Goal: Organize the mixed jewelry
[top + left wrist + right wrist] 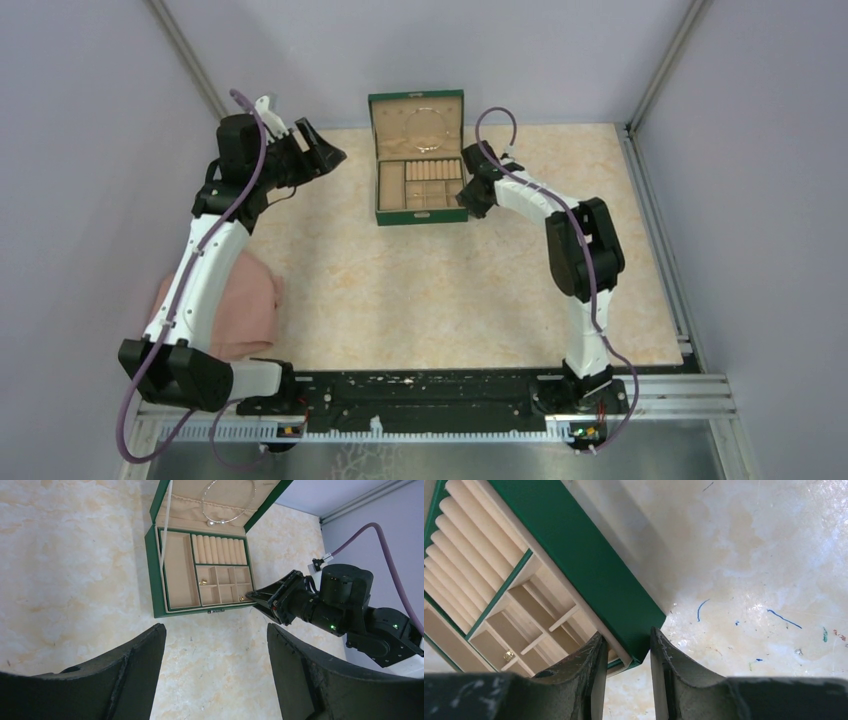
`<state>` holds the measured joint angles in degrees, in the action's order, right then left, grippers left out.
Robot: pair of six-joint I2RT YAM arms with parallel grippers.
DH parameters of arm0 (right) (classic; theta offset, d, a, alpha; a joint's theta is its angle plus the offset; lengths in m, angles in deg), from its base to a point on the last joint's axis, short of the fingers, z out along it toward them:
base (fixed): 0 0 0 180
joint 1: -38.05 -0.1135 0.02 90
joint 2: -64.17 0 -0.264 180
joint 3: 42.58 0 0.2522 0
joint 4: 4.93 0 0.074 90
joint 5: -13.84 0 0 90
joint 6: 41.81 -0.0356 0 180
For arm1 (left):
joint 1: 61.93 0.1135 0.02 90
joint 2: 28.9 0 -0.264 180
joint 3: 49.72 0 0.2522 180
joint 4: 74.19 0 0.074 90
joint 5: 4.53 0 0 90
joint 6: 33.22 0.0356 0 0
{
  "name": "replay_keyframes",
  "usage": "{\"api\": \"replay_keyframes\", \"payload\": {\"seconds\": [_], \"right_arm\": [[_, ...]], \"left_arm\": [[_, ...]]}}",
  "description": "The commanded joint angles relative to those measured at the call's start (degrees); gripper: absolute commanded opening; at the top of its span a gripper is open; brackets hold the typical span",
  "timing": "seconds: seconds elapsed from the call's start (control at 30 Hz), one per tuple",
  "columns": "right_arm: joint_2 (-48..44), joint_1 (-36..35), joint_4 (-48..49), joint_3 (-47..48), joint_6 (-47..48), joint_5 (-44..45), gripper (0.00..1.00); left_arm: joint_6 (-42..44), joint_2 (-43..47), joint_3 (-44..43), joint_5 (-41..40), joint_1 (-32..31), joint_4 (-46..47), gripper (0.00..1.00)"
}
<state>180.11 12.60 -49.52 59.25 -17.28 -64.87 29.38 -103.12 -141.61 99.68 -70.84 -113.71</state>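
The green box (423, 214) lies open at the back middle of the table. In the left wrist view a thin wiry chain loop (227, 505) hangs in the lid, and two tiny gold pieces (203, 582) (241, 598) lie in the small compartments of the box (152, 570). One gold piece (508, 655) shows in the right wrist view. My right gripper (626, 635) straddles the box's (589, 565) near right corner wall, its fingers closed on it; it also shows from above (465, 190). My left gripper (325, 150) is open and empty, raised left of the box.
A pink cloth (245, 305) lies at the table's left edge under the left arm. Grey walls and metal rails enclose the table. The right arm (350, 610) reaches in beside the box's right side.
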Motion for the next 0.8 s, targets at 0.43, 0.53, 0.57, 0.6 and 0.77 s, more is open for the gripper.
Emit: {"api": "replay_keyframes", "payload": {"seconds": [0.43,0.53,0.57,0.6,0.77], "right_arm": [[-16.0,0.0,3.8,-12.4,21.6,-6.4,0.0],[-19.3,0.2,3.7,-16.9,26.2,-7.4,0.0],[-21.3,0.3,3.9,-18.8,27.5,-7.8,0.0],[-23.0,0.5,4.3,-20.8,28.5,-8.1,0.0],[-30.3,1.7,6.6,-29.2,33.6,-12.7,0.0]], "left_arm": [[-1.7,0.2,2.9,3.1,-0.3,1.2,0.8],[-1.8,0.3,3.5,3.5,-0.3,1.2,0.8],[-1.9,0.3,3.7,3.6,-0.3,1.2,0.8],[-2.1,0.3,4.0,3.9,-0.3,1.4,0.8],[-3.1,-0.1,4.5,5.1,-0.3,2.0,0.8]]}}
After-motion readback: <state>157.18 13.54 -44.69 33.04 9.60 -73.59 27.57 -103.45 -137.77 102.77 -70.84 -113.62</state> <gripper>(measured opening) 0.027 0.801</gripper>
